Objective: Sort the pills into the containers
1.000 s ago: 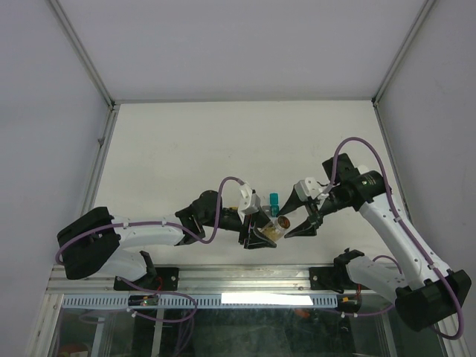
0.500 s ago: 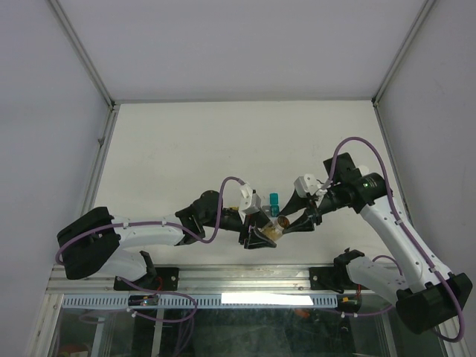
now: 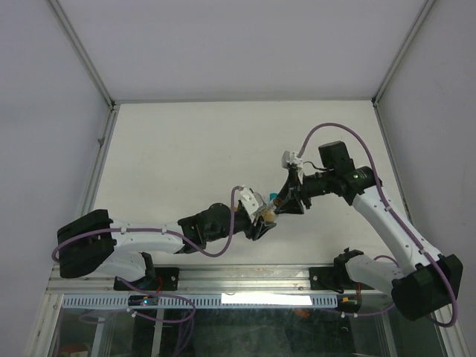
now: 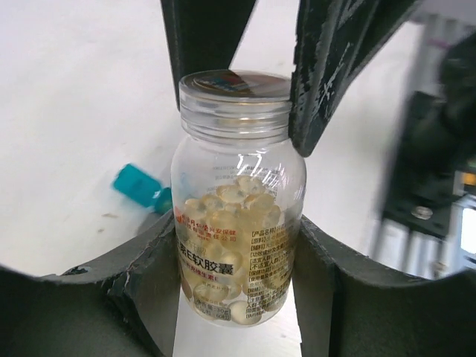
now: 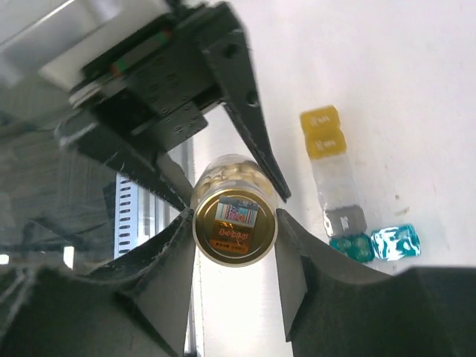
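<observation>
Clear pill bottle in left claw, yellow containers in right wrist only

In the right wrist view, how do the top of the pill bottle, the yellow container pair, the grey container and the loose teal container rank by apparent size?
1. Top of the pill bottle, though it is nearest the camera.
2. yellow container pair.
3. grey container and loose teal container: alike, no ranking.

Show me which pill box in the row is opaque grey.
The grey box sits between the clear box and the teal box, near the row's teal end; the yellow boxes are at the opposite end.
</observation>
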